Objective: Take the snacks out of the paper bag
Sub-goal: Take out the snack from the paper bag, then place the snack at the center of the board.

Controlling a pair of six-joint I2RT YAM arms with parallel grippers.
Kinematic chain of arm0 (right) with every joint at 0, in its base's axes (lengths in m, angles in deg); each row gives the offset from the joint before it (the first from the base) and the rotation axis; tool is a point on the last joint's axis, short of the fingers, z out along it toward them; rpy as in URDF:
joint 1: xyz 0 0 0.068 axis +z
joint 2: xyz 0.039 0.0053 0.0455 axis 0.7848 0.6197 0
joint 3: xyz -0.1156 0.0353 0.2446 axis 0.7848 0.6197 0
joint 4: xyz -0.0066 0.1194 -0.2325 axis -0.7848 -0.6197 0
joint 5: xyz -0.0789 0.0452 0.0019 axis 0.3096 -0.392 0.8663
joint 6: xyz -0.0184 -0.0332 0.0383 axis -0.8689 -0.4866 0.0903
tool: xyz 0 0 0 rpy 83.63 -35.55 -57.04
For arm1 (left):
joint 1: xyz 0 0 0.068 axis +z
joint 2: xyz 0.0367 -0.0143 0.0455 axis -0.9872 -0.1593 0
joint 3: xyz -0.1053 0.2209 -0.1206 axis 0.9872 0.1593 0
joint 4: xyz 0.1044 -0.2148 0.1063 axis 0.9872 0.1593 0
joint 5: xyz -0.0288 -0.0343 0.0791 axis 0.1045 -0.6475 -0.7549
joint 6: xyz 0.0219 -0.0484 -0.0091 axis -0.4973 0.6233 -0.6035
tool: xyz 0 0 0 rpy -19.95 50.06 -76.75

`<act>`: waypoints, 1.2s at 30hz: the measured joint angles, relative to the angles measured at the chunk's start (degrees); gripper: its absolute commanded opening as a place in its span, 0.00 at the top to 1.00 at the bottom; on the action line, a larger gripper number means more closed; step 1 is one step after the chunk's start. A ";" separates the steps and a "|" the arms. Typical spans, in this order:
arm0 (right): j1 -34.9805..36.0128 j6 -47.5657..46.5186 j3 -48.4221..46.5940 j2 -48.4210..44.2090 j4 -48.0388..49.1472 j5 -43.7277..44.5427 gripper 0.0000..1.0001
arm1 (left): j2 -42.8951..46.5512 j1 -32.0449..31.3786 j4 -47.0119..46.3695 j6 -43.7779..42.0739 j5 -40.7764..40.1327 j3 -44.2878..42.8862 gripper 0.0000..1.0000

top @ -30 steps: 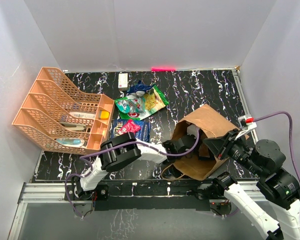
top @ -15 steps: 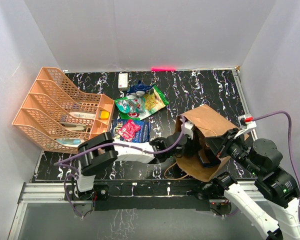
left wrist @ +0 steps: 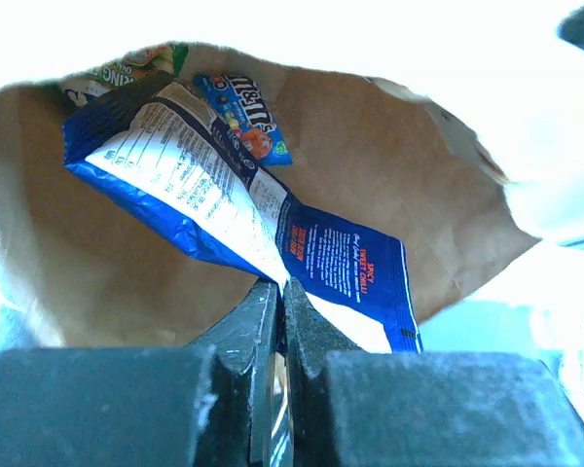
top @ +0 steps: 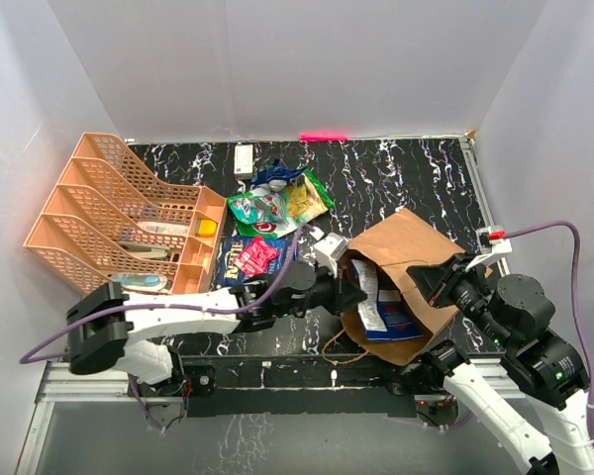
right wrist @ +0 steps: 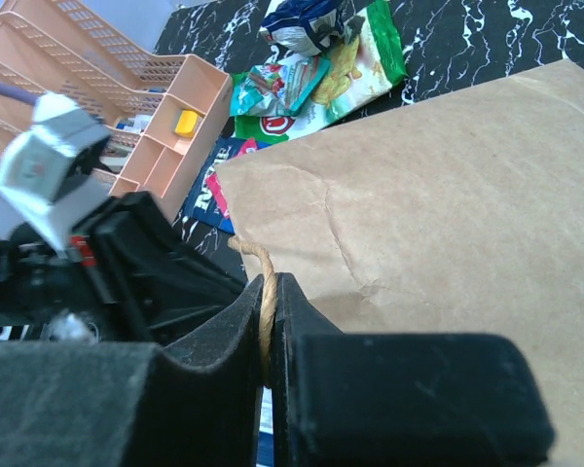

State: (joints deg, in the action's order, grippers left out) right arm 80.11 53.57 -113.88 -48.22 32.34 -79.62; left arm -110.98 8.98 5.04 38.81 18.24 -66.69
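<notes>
Counter (top: 396,178) of black stone veined with white carries everything. An orange mesh organiser (top: 119,228) stands at its far left. The brown paper bag (top: 416,247) lies on its side near the right front, its mouth turned toward the left arm (top: 198,312), which stretches low across the counter to reach it. The right arm (top: 520,317) stands just to the right of the bag.

The left jaws are pressed together on the lower edge of a blue packet (left wrist: 204,185) at the bag's mouth. Its white panel carries a nutrition table, and the orange print beside it seems to read "SPICY SWEET CHILI". Deeper inside the bag lie a small blue m&m's packet (left wrist: 243,117) and a green-and-white packet (left wrist: 117,73) whose lettering is cut off. The right jaws are pinched shut on the bag's twisted paper handle (right wrist: 265,292), beside the brown wall.

Out on the counter, between the organiser and the bag, a teal-white pouch overlaps a green chip bag (top: 305,196) with a red oval logo too small to read. A crumpled dark blue packet (top: 274,176) lies just behind them. A dark blue packet with pink artwork (top: 260,257) lies in front, its white lettering unreadable. A small white box (top: 244,158) sits near the far wall.
</notes>
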 measured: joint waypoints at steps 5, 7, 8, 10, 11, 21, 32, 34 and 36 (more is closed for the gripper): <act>0.00 0.44 0.96 0.00 0.44 1.27 0.92 | 10.38 0.00 4.11 0.28 0.81 3.96 1.00; 0.00 0.68 1.31 -0.13 0.59 1.81 0.92 | 13.94 0.00 7.02 0.04 0.87 4.22 1.00; 0.00 0.87 1.55 -0.26 0.68 2.08 0.92 | 15.87 0.00 8.74 -0.24 0.81 4.24 1.00; 0.00 1.07 1.84 -0.50 0.76 2.71 0.92 | 19.80 0.00 12.55 -1.22 0.09 4.26 1.00; 0.00 1.18 2.01 -0.63 0.90 3.10 0.92 | 21.79 0.00 14.84 -1.90 -0.63 4.26 1.00; 0.00 1.27 4.04 -2.36 1.97 5.40 0.92 | 37.90 0.02 42.32 -8.22 -17.70 0.68 1.00; 0.00 1.27 4.46 -2.40 2.49 5.92 0.92 | 33.48 0.59 57.13 -7.02 -40.37 -5.11 1.00; 0.00 1.27 4.46 -2.40 2.58 5.92 0.92 | 33.20 1.51 55.98 -6.25 -41.94 -4.37 1.00; 0.00 1.27 4.48 -2.38 2.82 5.92 0.92 | 33.05 2.86 53.88 -5.77 -42.62 -3.39 1.00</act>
State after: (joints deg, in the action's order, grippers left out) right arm 80.11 54.83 -109.40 -50.60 35.16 -73.70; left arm -77.93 11.84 58.91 33.04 -24.38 -70.08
